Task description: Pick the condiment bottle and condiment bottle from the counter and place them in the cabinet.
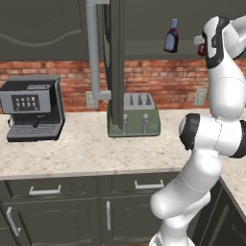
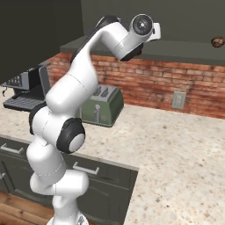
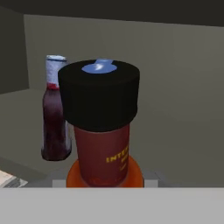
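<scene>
The gripper (image 1: 202, 48) holds a red bottle (image 3: 103, 144) (black cap) inside the open cabinet (image 3: 175, 87), near a dark bottle (image 3: 54, 118) standing there.

On the table (image 1: 86, 149), the coffee machine (image 1: 33, 108) stands left of the toaster (image 1: 137, 115). Inside the cabinet (image 3: 175, 87), one condiment bottle (image 3: 54, 113) stands behind the nearer condiment bottle (image 3: 103, 131).

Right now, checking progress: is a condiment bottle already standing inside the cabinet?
Yes, the dark red bottle stands upright on the cabinet shelf, behind the black-capped bottle.
</scene>
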{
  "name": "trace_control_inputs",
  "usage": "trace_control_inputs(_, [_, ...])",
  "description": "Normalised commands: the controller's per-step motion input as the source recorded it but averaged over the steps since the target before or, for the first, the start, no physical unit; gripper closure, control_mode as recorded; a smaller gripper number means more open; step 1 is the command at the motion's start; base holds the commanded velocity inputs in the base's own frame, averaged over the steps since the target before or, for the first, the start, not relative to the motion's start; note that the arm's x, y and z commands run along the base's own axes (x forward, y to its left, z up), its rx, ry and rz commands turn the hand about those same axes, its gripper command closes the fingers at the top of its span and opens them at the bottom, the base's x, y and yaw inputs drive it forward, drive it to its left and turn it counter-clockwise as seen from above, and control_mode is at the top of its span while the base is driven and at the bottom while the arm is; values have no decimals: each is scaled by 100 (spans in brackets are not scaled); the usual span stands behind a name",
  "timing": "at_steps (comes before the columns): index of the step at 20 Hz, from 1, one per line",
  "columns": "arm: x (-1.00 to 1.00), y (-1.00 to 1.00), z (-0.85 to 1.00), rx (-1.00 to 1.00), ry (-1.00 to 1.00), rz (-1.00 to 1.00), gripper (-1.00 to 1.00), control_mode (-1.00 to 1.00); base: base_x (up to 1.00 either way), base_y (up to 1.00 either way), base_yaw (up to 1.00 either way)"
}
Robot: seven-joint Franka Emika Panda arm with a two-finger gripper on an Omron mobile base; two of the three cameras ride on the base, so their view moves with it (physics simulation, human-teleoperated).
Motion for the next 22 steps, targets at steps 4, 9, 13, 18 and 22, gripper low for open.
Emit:
trace_control_inputs(4, [22, 0, -12, 0, 0, 1, 100, -100, 0, 0, 0])
trace_control_inputs(9, [20, 0, -21, 0, 0, 2, 100, -100, 0, 0, 0])
trace_control_inputs(13, [13, -1, -9, 0, 0, 1, 100, -100, 0, 0, 0])
trace_control_inputs(18, [15, -2, -5, 0, 0, 1, 100, -100, 0, 0, 0])
trace_control_inputs(22, [26, -6, -5, 0, 0, 0, 100, -100, 0, 0, 0])
